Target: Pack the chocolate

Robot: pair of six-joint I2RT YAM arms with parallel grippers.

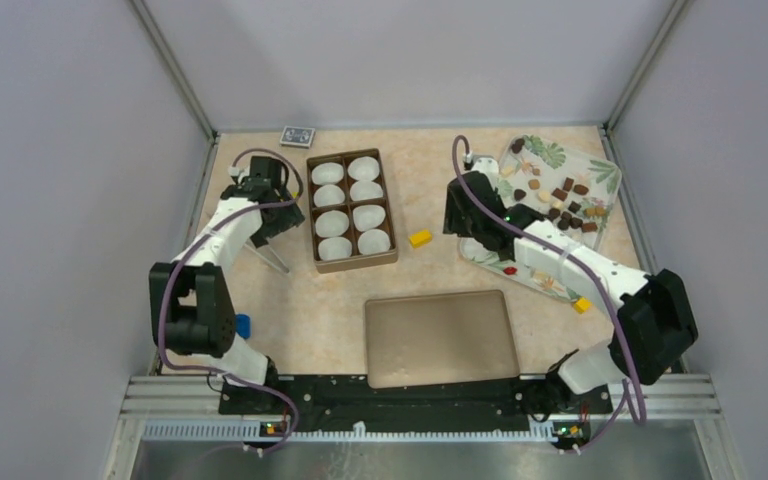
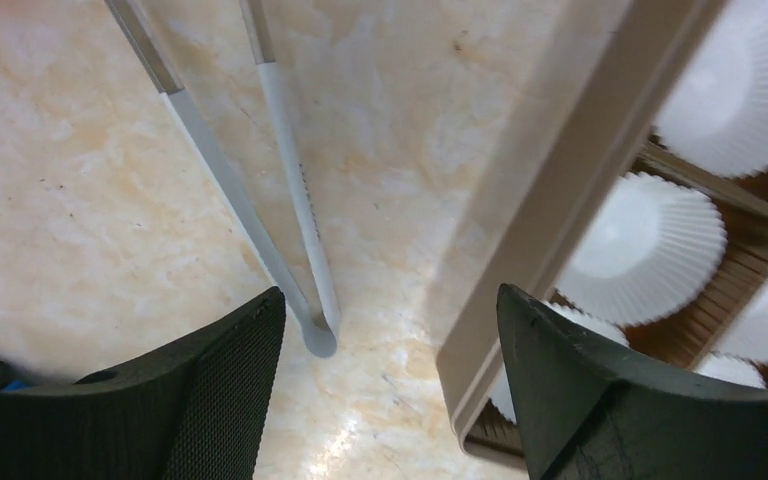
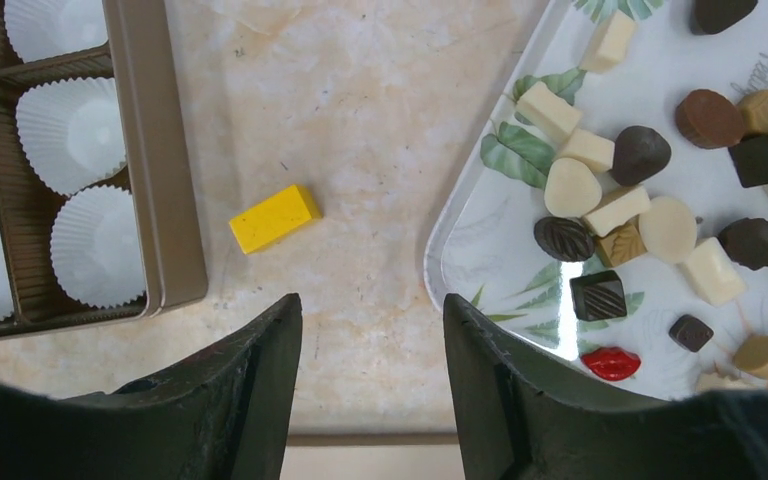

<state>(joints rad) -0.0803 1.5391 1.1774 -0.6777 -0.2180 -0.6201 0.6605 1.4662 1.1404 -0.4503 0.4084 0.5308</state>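
The chocolate (image 3: 640, 200), several small dark, brown and cream pieces, lies on a leaf-print tray (image 3: 460, 250) at the right (image 1: 560, 190). A brown box (image 1: 350, 255) holds white paper cups (image 3: 70, 135), all bare. My right gripper (image 3: 372, 300) is open with nothing between its fingers. It hovers over bare table between the box and the tray's left edge (image 1: 463, 228). My left gripper (image 2: 390, 295) is open too, at the box's left side (image 1: 282, 212). Its right finger is over the box corner (image 2: 520, 260).
Metal tongs (image 2: 300, 240) lie on the table just ahead of my left fingers (image 1: 270, 255). One yellow block (image 3: 275, 218) sits between box and tray, another (image 1: 582, 305) by the tray's near corner. A red lip-shaped piece (image 3: 611, 362) lies on the tray. The flat lid (image 1: 440, 338) rests near the front.
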